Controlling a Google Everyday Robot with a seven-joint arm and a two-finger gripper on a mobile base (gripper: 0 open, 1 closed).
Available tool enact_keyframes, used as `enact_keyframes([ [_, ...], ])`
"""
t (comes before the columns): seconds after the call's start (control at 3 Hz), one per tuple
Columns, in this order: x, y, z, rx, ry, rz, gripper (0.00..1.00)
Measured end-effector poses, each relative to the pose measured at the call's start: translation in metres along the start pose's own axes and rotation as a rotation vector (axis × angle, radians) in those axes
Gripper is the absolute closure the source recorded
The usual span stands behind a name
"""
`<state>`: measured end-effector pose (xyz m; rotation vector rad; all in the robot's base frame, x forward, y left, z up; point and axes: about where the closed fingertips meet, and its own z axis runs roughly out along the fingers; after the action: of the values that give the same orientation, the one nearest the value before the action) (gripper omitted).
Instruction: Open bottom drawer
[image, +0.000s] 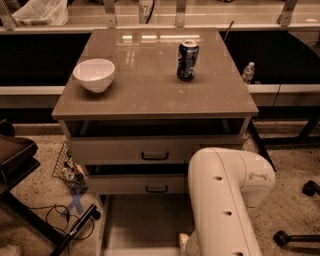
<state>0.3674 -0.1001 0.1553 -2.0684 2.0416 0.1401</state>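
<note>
The robot's white arm bends down in front of the cabinet, reaching past the cabinet's right-hand side toward the floor. The gripper is out of sight beneath the arm at the foot of the cabinet, so whether it is spread or clamped on anything cannot be told. The bottom drawer appears drawn out from the base of the cabinet, its pale bare interior showing below the middle drawer front and the top drawer front, both of which sit in with their black handles facing out. The bottom drawer's own front and handle fall below the edge of the view. On that showing the pull looks to be at or near its end. The next move would call for backing straight away from the cabinet without nudging the drawer inward, or for a short further straight pull if travel remains. On the cabinet's brown surface a white bowl stands to the left and a blue soda can upright toward the back right, well apart. Left of the cabinet, black cables trail over the speckled floor; behind the cabinet's right corner stands a small water bottle.
</note>
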Motion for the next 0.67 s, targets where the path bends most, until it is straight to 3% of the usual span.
enact_keyframes([
  [0.67,0.0,0.0,0.0,0.0,0.0,0.0,0.0],
])
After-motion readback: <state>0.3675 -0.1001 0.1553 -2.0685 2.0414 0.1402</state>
